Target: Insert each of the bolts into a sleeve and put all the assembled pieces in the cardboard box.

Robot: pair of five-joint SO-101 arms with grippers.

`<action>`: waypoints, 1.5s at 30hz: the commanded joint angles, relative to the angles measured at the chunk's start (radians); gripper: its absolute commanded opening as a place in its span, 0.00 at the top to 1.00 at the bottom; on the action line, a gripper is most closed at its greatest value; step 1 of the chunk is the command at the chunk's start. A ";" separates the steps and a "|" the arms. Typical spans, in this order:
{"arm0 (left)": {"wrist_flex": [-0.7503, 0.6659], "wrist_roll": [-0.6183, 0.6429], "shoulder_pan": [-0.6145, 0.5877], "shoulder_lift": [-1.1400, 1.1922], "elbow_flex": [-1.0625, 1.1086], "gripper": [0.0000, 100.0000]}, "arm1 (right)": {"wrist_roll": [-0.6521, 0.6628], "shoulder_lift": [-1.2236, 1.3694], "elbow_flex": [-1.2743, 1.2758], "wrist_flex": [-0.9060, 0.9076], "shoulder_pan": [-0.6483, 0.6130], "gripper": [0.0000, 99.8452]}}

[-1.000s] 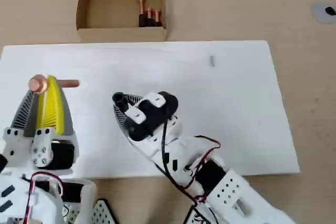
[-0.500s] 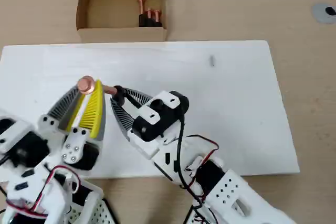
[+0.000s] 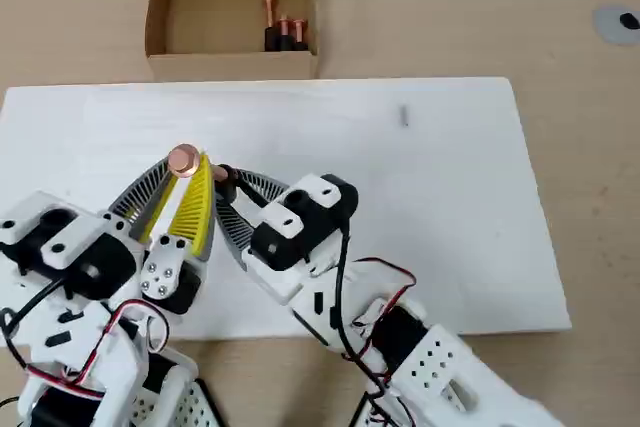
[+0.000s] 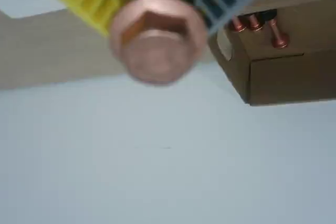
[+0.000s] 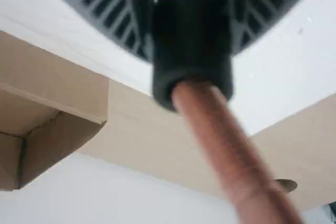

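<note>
Over the white board (image 3: 450,207) on the tabletop (image 3: 590,147), short of the cardboard box (image 3: 160,17), my left tool (image 3: 190,167) is clenched on the bolt (image 4: 157,38). My right tool (image 3: 228,187) grips the black sleeve (image 5: 191,51) — the shank's tip is hidden inside it. Assembled pieces (image 3: 283,29) lie in the box, their dark ends hard to separate.

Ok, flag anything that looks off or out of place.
Nothing stands out. The bolt in the left gripper enters the sleeve held in the right gripper, and three assembled pieces sit inside the cardboard box.
</note>
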 commanded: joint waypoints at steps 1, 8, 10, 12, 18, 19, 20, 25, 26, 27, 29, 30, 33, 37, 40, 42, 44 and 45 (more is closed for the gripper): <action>-0.028 -0.008 0.005 0.002 0.002 0.99 | -0.012 -0.027 -0.012 -0.025 -0.010 0.99; -0.101 -0.008 0.011 0.004 0.064 0.99 | -0.011 -0.027 -0.013 -0.025 -0.010 0.99; -0.103 -0.008 0.011 0.004 0.083 0.99 | -0.011 -0.027 -0.013 -0.025 -0.010 0.99; -0.103 -0.008 0.006 0.004 0.097 0.99 | -0.011 -0.027 -0.013 -0.025 -0.010 0.99; -0.094 -0.005 0.005 0.004 0.104 0.91 | -0.009 -0.027 -0.013 -0.026 -0.012 0.99; -0.094 0.000 0.003 0.004 0.107 0.90 | -0.009 -0.027 -0.013 -0.026 -0.012 0.99; -0.095 0.000 -0.008 0.004 0.112 0.90 | -0.009 -0.027 -0.013 -0.026 -0.012 0.99; -0.095 0.000 -0.026 0.004 0.124 0.90 | -0.009 -0.027 -0.013 -0.026 -0.012 0.99; -0.095 0.000 -0.026 0.004 0.123 0.90 | -0.009 -0.027 -0.012 -0.026 -0.012 0.99; -0.095 0.000 -0.026 0.004 0.121 0.90 | -0.009 -0.025 -0.012 -0.026 -0.012 0.99; -0.095 0.000 -0.026 0.004 0.118 0.89 | -0.009 -0.024 -0.012 -0.026 -0.012 0.99; -0.094 0.000 -0.026 0.004 0.118 0.88 | -0.009 -0.024 -0.012 -0.026 -0.012 0.99; -0.094 0.000 -0.028 0.004 0.117 0.86 | -0.009 -0.024 -0.012 -0.026 -0.012 0.99; -0.094 0.000 -0.028 0.004 0.118 0.86 | -0.009 -0.022 -0.012 -0.026 -0.012 0.99; -0.095 0.000 -0.025 0.004 0.124 0.86 | -0.009 -0.022 -0.012 -0.026 -0.012 0.99; -0.100 0.000 -0.021 0.007 0.124 0.86 | -0.009 -0.022 -0.012 -0.026 -0.012 0.99; -0.101 0.000 -0.021 0.028 0.120 0.86 | -0.009 -0.022 -0.012 -0.026 -0.012 0.99; -0.101 0.000 -0.021 0.047 0.115 0.86 | -0.009 -0.022 -0.012 -0.026 -0.012 0.99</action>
